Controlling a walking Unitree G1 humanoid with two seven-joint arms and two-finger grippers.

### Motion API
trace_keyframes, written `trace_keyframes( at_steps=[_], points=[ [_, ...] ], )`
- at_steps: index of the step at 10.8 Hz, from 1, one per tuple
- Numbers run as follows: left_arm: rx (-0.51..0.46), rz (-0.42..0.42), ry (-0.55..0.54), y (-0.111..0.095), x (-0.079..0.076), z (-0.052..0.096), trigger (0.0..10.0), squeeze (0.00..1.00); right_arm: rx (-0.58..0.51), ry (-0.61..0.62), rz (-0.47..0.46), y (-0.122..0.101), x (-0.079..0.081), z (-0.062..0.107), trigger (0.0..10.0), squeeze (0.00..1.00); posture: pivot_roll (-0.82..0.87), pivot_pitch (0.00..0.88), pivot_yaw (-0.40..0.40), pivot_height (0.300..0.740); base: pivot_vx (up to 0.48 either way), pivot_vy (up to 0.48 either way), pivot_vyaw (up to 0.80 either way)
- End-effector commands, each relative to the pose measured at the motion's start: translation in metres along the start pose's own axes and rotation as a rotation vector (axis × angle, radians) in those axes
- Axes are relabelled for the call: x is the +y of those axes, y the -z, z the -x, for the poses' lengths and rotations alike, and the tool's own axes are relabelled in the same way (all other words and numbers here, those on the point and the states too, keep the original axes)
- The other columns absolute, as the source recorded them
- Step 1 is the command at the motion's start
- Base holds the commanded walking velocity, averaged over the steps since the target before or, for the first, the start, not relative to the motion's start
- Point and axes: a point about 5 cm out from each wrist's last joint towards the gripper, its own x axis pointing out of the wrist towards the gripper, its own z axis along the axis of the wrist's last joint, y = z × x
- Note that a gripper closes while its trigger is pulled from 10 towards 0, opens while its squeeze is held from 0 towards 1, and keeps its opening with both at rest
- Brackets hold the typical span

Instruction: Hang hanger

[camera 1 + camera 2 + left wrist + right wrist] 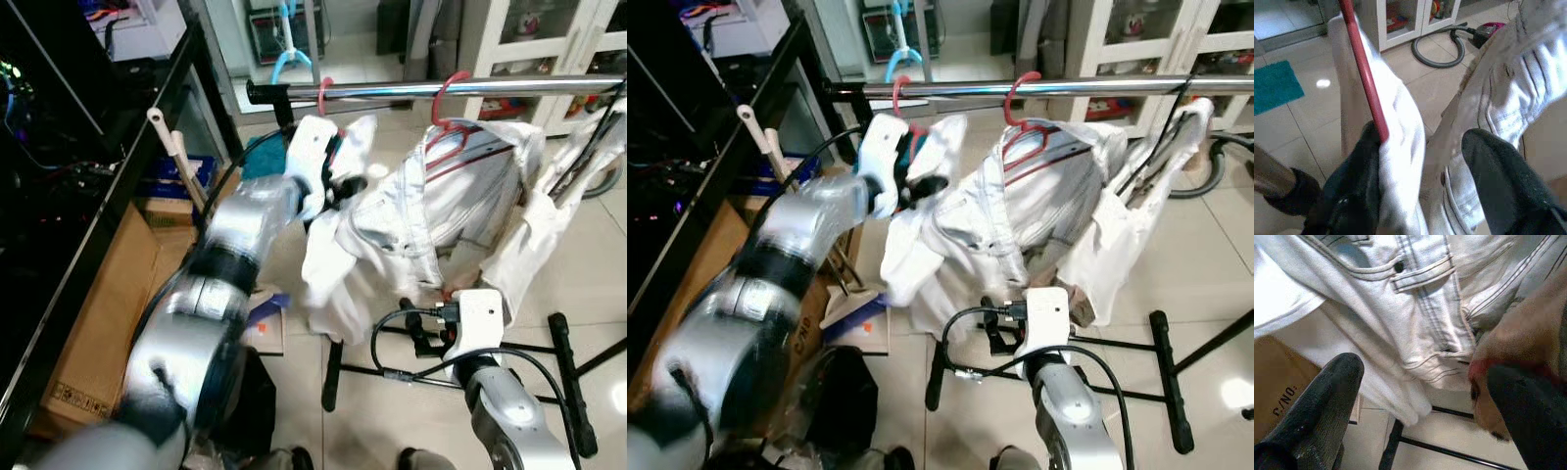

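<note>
A chrome rail [441,88] crosses the top of the eye views. A red hanger [323,95] hooks over the rail with a white garment [333,264] on it. My raised left gripper [1425,161] is open just below that hook. Its fingers [1352,191] straddle the white cloth, and the red hanger bar [1364,73] lies against one of them. A second red hanger [446,108] carries a pale denim jacket [431,215]. Lower down, my right gripper [1420,382] is open under the jacket's hem, beside a tan dog with a red collar [1508,352].
A black hanger with a white shirt [534,235] hangs at the right end of the rail. The rack's black feet [563,382] spread over the tiled floor. A black shelf [98,215] and a cardboard box [108,323] stand close on the left. A vacuum hose [1440,54] lies by white cabinets.
</note>
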Motion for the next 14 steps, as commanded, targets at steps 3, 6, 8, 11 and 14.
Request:
trace_keyframes(
  at_steps=[3,6,8,11,14],
  points=[
    [-0.022,-0.038,-0.123,0.008,-0.004,0.025,10.0,1.00,-0.004,-0.036,0.006,0.000,0.003,-0.005,10.0,0.00,-0.14,0.021,0.127,0.740,0.000,0.000,0.00],
    [-0.061,-0.052,-0.190,0.015,-0.015,0.040,10.0,1.00,-0.008,-0.049,0.012,-0.001,0.004,-0.008,10.0,0.00,-0.13,0.004,0.117,0.740,0.000,0.000,0.00],
    [-0.159,-0.018,-0.192,0.025,-0.030,0.067,10.0,1.00,-0.054,-0.030,0.022,-0.008,-0.003,-0.011,10.0,0.00,-0.11,0.000,0.098,0.740,0.000,0.000,0.00],
    [-0.211,0.011,-0.259,0.055,-0.024,0.099,10.0,1.00,-0.187,0.033,0.024,-0.029,-0.017,-0.011,10.0,0.00,-0.08,0.000,0.057,0.740,0.000,0.000,0.00],
    [-0.190,0.034,-0.314,0.089,-0.033,0.127,10.0,1.00,-0.223,0.030,0.045,-0.037,-0.027,-0.011,10.0,0.00,-0.04,0.000,0.023,0.740,0.000,0.000,0.00]
  ],
)
